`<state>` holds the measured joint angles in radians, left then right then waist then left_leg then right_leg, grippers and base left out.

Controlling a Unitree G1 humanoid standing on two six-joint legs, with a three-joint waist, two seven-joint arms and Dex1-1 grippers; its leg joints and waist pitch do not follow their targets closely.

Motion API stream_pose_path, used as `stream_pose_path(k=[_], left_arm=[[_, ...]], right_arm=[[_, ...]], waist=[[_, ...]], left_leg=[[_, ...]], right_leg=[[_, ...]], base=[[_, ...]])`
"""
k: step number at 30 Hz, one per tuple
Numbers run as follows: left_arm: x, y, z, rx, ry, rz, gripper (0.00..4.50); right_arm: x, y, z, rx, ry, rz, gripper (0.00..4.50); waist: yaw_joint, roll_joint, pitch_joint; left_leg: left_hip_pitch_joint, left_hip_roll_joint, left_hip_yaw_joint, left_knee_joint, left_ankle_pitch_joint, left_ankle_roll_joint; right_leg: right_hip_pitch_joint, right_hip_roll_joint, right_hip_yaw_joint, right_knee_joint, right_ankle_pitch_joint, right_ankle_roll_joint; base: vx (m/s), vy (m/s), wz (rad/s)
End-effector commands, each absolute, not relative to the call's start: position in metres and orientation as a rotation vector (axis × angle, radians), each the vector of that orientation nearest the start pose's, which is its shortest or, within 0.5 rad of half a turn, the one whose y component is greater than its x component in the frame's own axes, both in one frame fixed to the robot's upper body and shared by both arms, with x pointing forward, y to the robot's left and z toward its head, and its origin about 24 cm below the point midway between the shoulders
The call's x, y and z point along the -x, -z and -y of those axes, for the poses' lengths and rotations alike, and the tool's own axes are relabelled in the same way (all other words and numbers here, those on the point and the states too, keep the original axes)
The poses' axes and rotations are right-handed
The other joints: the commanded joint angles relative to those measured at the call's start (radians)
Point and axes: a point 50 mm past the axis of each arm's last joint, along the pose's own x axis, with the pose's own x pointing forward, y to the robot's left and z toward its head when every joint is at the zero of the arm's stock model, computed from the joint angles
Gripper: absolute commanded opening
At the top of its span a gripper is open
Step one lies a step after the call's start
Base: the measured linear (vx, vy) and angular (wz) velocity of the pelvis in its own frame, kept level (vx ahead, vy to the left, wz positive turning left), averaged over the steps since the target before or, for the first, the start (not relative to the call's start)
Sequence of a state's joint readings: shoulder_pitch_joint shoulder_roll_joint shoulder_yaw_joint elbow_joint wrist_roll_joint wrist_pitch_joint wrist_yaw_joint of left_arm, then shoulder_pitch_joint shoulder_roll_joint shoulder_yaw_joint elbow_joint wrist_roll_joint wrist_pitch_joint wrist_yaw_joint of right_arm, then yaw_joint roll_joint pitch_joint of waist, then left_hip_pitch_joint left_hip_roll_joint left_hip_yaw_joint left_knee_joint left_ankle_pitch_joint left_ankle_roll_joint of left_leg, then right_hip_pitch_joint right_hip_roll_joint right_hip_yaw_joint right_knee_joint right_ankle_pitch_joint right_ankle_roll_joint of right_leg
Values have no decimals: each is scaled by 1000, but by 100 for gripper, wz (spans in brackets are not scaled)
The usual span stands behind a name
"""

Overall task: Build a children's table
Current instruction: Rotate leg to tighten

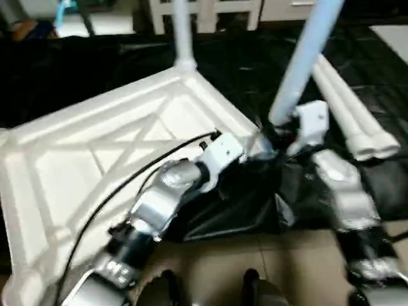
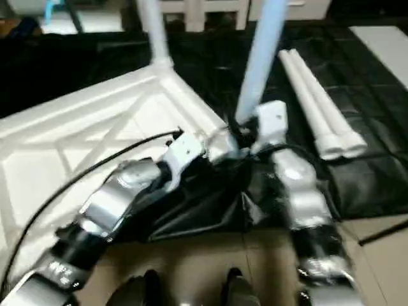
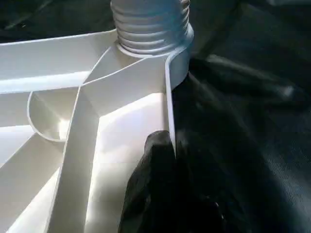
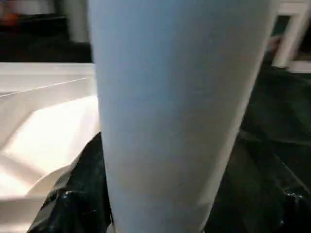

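Observation:
The white table top (image 1: 95, 146) lies upside down on a black sheet, its X-ribs facing up. One white leg (image 1: 182, 32) stands upright in the far corner socket. A second leg (image 1: 303, 57) rises tilted from the near right corner; its threaded end (image 3: 150, 24) sits in that socket. My right gripper (image 1: 280, 137) is around the base of this leg (image 4: 170, 97). My left gripper (image 1: 255, 148) is shut on the top's rim (image 3: 167, 97) just beside that corner, one black finger (image 3: 155, 165) against the inner wall. Two loose legs (image 1: 350, 115) lie side by side to the right.
The black sheet (image 1: 382, 178) covers the work table under and around the table top, bunched up below the near corner. White furniture (image 1: 210, 13) stands at the back. Tan floor (image 1: 255, 255) shows in front. A black cable (image 1: 127, 182) runs over my left forearm.

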<state>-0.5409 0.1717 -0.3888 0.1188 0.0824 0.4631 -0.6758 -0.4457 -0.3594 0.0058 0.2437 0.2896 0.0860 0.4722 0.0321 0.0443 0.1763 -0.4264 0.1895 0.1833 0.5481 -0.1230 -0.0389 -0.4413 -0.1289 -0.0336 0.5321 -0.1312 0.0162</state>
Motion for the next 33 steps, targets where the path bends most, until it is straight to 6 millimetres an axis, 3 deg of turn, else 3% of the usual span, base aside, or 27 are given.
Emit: stream_pose_path(k=[1,4,7,9,13,20,23,28,33], left_arm=[[-302,-92,-56,-449,1049,-199,0],[-288,-90,-64,-449,1177,-177,0],[-279,-87,-69,-475,1250,-177,0],[-277,-87,-72,-481,1257,-182,0],[-276,-87,-76,-484,1262,-178,0],[-272,-88,-77,-487,1297,-176,0],[-271,-88,-77,-487,1299,-176,0],[-270,-87,-77,-489,1300,-179,0],[-269,-86,-78,-490,1306,-184,0]], right_arm=[[-321,-131,192,79,-544,120,349],[-297,-127,198,105,-785,25,359],[-288,-125,206,110,-853,-18,372],[-285,-124,208,99,-889,-31,372],[-282,-123,210,23,-943,-59,335],[-283,-116,205,0,-1031,-100,279],[-283,-114,205,5,-1050,-124,259],[-281,-111,206,6,-1073,-154,219],[-280,-109,209,8,-1071,-164,208]], waist=[[2,-14,-78],[10,-15,-78],[7,-12,-83],[7,-13,-90],[12,-14,-93],[12,-19,-86],[12,-18,-87],[13,-21,-93],[15,-20,-96]], left_leg=[[42,20,1,-72,-386,62],[46,22,11,-68,-357,81],[40,22,15,-63,-313,98],[38,22,16,-56,-240,124],[39,21,19,-49,-175,156],[40,22,17,-58,-264,111],[43,23,17,-57,-264,105],[40,22,18,-51,-214,126],[39,21,19,-47,-190,140]], right_leg=[[43,8,6,-47,-277,-161],[39,9,13,-44,-259,-178],[40,8,20,-35,-250,-187],[44,9,19,-25,-169,-210],[48,11,19,-15,-103,-242],[43,6,19,-30,-284,-203],[41,7,21,-30,-283,-199],[46,7,21,-22,-225,-212],[48,7,20,-19,-201,-226]], base=[[57,-16,5],[69,-19,9],[73,-11,5],[58,-4,0],[14,-1,0],[0,0,0],[0,0,0],[0,0,0],[0,0,0]])
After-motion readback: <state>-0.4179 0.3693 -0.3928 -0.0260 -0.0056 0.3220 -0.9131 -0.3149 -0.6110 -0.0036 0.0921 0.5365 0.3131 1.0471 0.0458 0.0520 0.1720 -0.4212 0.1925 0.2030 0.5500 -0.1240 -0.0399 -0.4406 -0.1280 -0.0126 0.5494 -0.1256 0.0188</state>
